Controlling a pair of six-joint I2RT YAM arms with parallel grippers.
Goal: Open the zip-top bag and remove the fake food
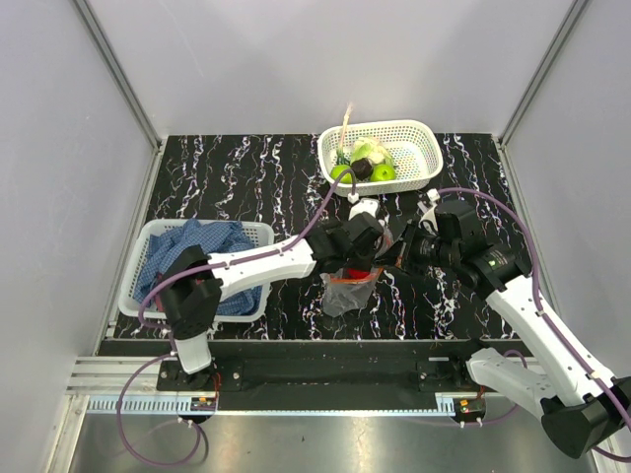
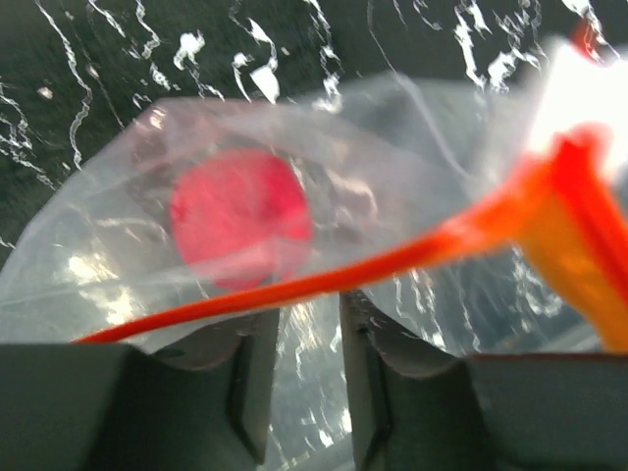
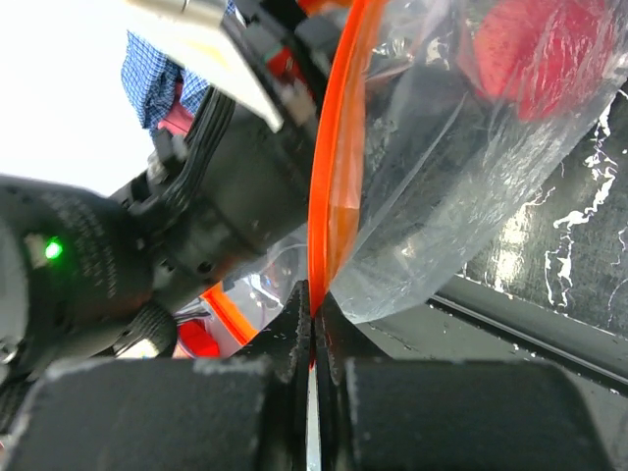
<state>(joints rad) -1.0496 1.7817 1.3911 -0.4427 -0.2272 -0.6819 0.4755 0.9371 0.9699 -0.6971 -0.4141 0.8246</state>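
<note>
The zip-top bag (image 1: 343, 293) hangs over the table's middle between both grippers. My right gripper (image 3: 312, 294) is shut on its orange-red zip strip (image 3: 329, 177); in the top view it (image 1: 399, 251) is right of the bag. My left gripper (image 2: 309, 304) is at the bag's mouth (image 1: 353, 246), jaws a narrow gap apart, with clear film (image 2: 392, 196) across the gap and the strip (image 2: 392, 260) just over the fingertips. I cannot tell whether it grips the film. A red piece of fake food (image 2: 240, 216) lies inside the bag, also in the right wrist view (image 3: 545, 49).
A white basket (image 1: 424, 133) at the back holds lime-green fruits, a pale green piece and a dark ball (image 1: 370, 158). Another white basket (image 1: 148, 236) at the left holds a blue cloth (image 1: 207, 246). Grey walls enclose the black marbled table.
</note>
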